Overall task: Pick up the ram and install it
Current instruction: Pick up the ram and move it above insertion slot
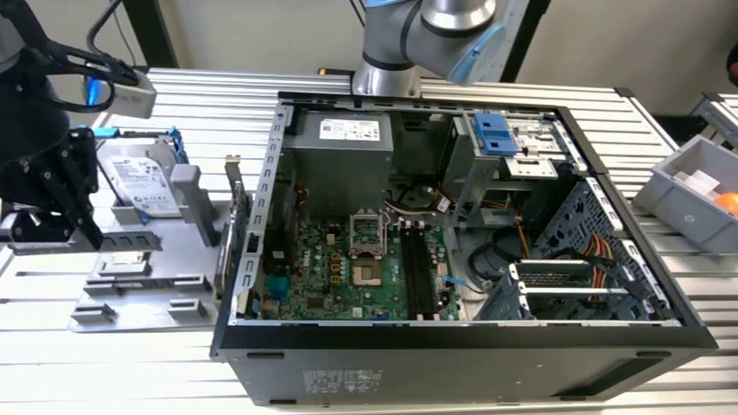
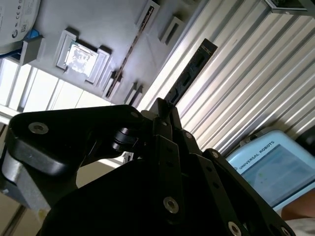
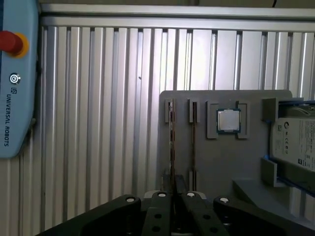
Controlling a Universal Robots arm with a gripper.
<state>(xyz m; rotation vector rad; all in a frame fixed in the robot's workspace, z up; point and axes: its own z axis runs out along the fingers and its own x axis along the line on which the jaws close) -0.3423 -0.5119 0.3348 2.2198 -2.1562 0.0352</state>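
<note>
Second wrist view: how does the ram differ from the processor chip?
The ram is long, narrow and dark; the processor chip is small, square and silver. The ram juts out from the gripper, which holds it near its middle; the processor chip lies flat in a recess of the gray tray. Both are thin, flat computer parts.

We note: table (image 3: 98, 123) ribbed bare alu, bright sheen. tray (image 3: 221, 167) grey matt plastic, smooth. processor (image 3: 229, 120) shiny metal lid. ram (image 2: 189, 73) dark matt board w/ semi-gloss black chips. gripper (image 2: 165, 105) black matt, we can't tell metal/plastic, bright screw heads. PC case (image 1: 461, 363) dark matt sheet metal. hard drive (image 3: 295, 142) silvery metal, white paper label.
</note>
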